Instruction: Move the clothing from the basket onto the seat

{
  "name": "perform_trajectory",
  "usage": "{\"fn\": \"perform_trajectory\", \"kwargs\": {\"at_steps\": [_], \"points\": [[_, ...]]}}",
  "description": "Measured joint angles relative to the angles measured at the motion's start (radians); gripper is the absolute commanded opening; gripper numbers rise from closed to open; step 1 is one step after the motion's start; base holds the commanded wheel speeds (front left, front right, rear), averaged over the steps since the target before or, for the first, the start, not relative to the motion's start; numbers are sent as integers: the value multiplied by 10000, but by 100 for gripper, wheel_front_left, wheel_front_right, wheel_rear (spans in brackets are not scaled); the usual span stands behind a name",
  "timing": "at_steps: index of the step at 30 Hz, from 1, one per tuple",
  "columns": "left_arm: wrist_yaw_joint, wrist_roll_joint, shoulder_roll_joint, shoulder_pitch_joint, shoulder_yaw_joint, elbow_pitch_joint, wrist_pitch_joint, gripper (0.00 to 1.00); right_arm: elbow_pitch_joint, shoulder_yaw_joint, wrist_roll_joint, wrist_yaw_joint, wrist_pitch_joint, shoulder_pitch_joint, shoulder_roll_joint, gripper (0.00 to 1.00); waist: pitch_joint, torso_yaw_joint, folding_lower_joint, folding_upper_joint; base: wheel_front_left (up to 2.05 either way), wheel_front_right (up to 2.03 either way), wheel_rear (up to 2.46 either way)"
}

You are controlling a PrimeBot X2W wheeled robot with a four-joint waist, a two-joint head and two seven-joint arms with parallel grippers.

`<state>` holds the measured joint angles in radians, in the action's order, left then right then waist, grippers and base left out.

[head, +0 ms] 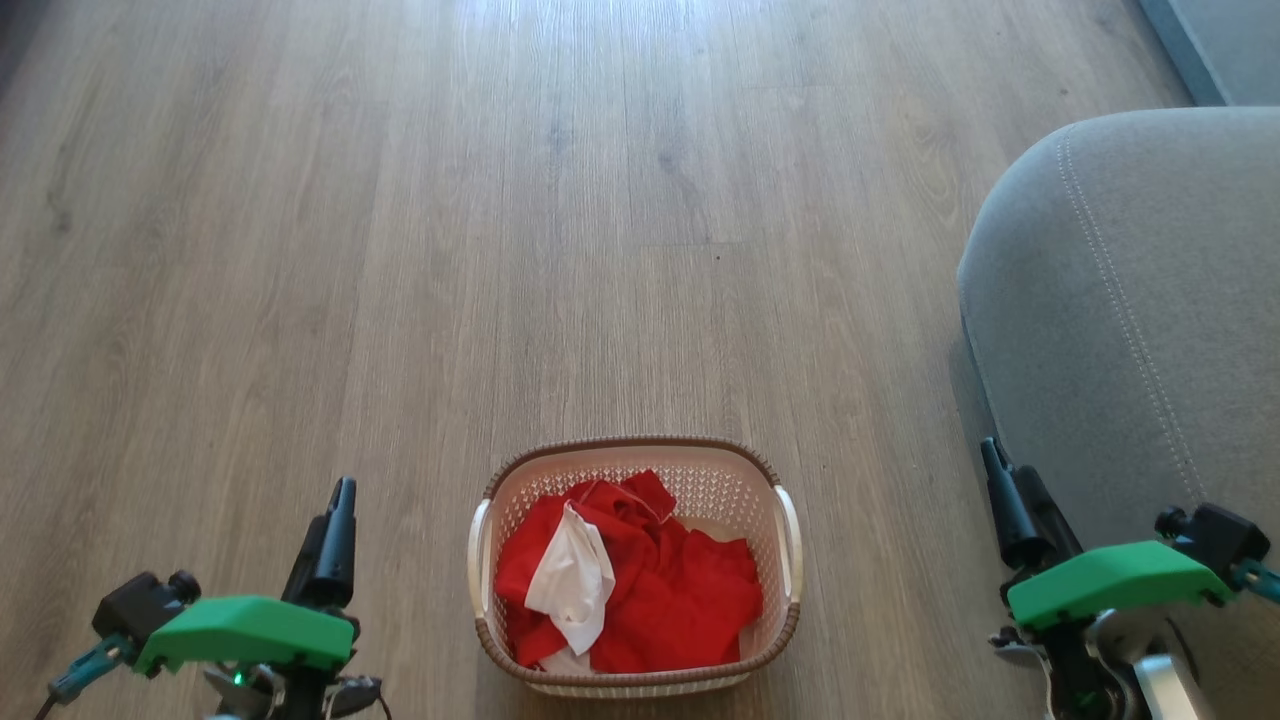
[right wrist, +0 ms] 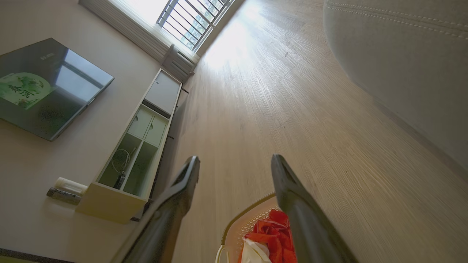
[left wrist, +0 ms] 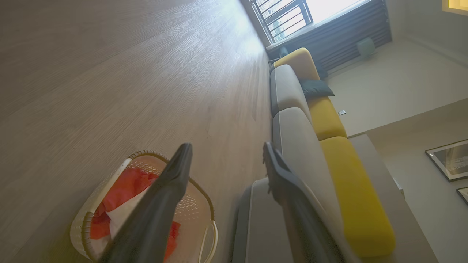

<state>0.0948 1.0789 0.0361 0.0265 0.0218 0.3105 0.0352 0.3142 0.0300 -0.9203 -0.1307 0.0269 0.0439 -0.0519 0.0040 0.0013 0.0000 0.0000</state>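
Note:
The cream basket (head: 787, 520) with a brown rim stands on the wood floor at the bottom centre of the head view. Crumpled red clothing (head: 680, 590) with a white panel fills it. The grey seat (head: 1150, 300) with pale stitching bulges in from the right. My left gripper (head: 340, 505) hovers left of the basket, apart from it. My right gripper (head: 1000, 480) hangs at the seat's near edge. In the wrist views the left gripper (left wrist: 226, 149) and right gripper (right wrist: 234, 160) stand open and empty, with the basket (left wrist: 87, 219) (right wrist: 241, 215) and clothing (left wrist: 126, 186) (right wrist: 274, 233) below them.
Wood floor (head: 500, 200) stretches ahead and to the left. A sofa with yellow back cushions (left wrist: 329, 117) runs along a wall toward a window. A low cabinet (right wrist: 135, 153) and a dark screen (right wrist: 44, 87) line the opposite wall.

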Motion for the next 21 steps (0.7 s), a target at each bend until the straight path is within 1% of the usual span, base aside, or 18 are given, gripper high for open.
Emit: {"fn": "perform_trajectory", "kwargs": {"at_steps": [21], "points": [[-98, -2215, 2, 10, -205, -48, 560, 100, 102, -414, 2702, 0, 612, 192, -100, 100, 99, -16, 0, 0, 0, 0, 0]]}}
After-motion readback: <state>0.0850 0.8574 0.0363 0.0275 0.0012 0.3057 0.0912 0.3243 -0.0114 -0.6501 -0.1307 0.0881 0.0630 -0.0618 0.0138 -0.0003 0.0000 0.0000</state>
